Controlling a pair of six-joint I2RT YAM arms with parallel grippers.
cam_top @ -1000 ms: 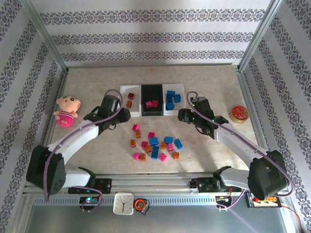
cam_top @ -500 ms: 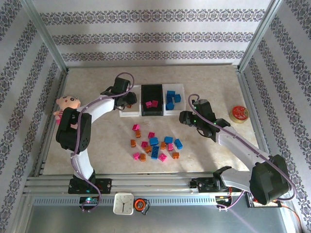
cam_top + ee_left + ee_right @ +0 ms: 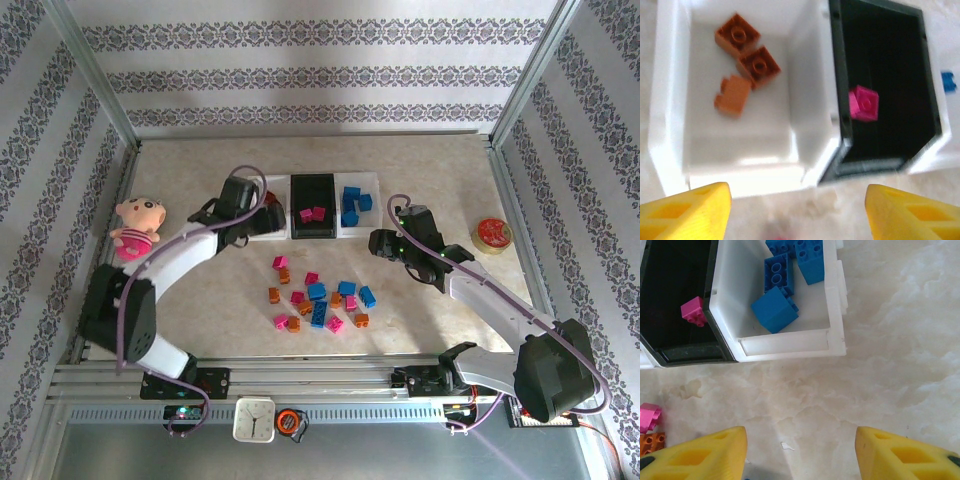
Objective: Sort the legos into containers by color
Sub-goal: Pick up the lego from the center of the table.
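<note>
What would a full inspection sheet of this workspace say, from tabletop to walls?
Surface: beige marbled table.
Job's things: left white tray holds three orange-brown legos, black tray holds pink legos, right white tray holds blue legos; loose mixed legos lie unsorted in front.
Clutter: pink plush doll at left, round red tin at right, clock and orange-black object at the near edge.
Pincers: left pincer open, empty, at the left white tray's near rim; right pincer open, empty, over bare table near the right white tray.
Cables: purple cable along each arm; no snag seen.
Surroundings: patterned wallpaper walls, metal frame posts.
</note>
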